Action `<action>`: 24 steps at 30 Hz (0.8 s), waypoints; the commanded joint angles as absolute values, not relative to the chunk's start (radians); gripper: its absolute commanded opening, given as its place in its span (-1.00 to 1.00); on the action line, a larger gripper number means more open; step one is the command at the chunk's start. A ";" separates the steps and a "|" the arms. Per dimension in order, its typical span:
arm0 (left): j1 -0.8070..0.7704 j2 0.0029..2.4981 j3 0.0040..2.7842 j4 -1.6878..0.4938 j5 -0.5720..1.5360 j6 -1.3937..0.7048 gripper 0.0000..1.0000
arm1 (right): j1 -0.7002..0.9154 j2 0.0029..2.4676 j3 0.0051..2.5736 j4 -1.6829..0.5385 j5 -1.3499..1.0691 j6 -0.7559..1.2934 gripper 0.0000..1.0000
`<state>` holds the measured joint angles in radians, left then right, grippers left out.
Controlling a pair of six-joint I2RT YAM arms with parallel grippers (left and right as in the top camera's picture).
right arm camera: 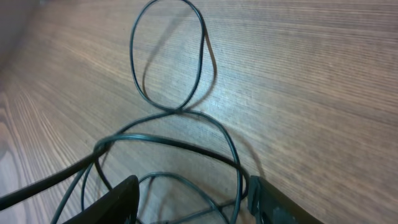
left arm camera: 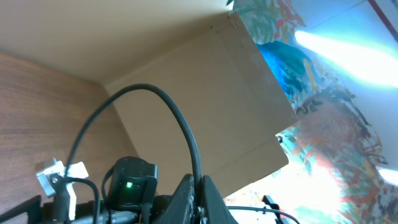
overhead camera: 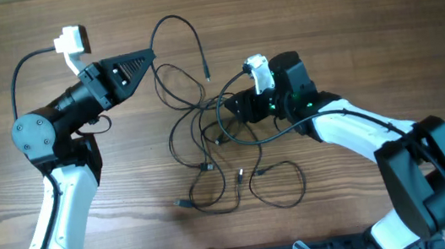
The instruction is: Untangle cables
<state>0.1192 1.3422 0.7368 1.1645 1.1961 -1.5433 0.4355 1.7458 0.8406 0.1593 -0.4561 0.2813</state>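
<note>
Overhead: your cables [overhead camera: 202, 108] lie tangled mid-table [overhead camera: 344, 7]. The left gripper [overhead camera: 150, 58] is at the top loop's end and the right gripper [overhead camera: 233, 108] is at the tangle's right edge.
Left wrist: your left gripper is clenched on one of the cables [left arm camera: 180, 124], which arcs upward.
Right wrist: your fingers [right arm camera: 121, 199] are spread and released, with strands lying between them.

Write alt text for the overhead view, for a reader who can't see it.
Thin black cables lie in a loose tangle at the middle of a wooden table. The left arm's fingers, closed to a point, appear to pinch a cable loop at the tangle's upper left. The right arm's fingers reach into its right side.
</note>
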 commanded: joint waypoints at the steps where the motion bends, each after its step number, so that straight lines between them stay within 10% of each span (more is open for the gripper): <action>1: 0.123 1.333 0.746 1.171 1.212 -1.565 -0.92 | 0.442 1.803 0.849 0.226 -0.464 0.261 0.18; 4: 0.123 1.333 0.746 1.171 1.212 -1.564 -0.92 | 0.442 1.860 0.849 0.323 -0.465 0.262 0.16; 7: 0.123 1.333 0.746 1.171 1.212 -1.564 -0.92 | 0.441 1.868 0.849 0.337 -0.465 0.265 -0.72; 14: 0.123 1.333 0.746 1.171 1.211 -1.564 -0.92 | 0.442 1.884 0.849 0.299 -0.446 0.262 -0.35; 24: 0.123 1.333 0.746 1.171 1.211 -1.564 -0.92 | 0.442 1.895 0.849 0.327 -0.416 0.262 -0.31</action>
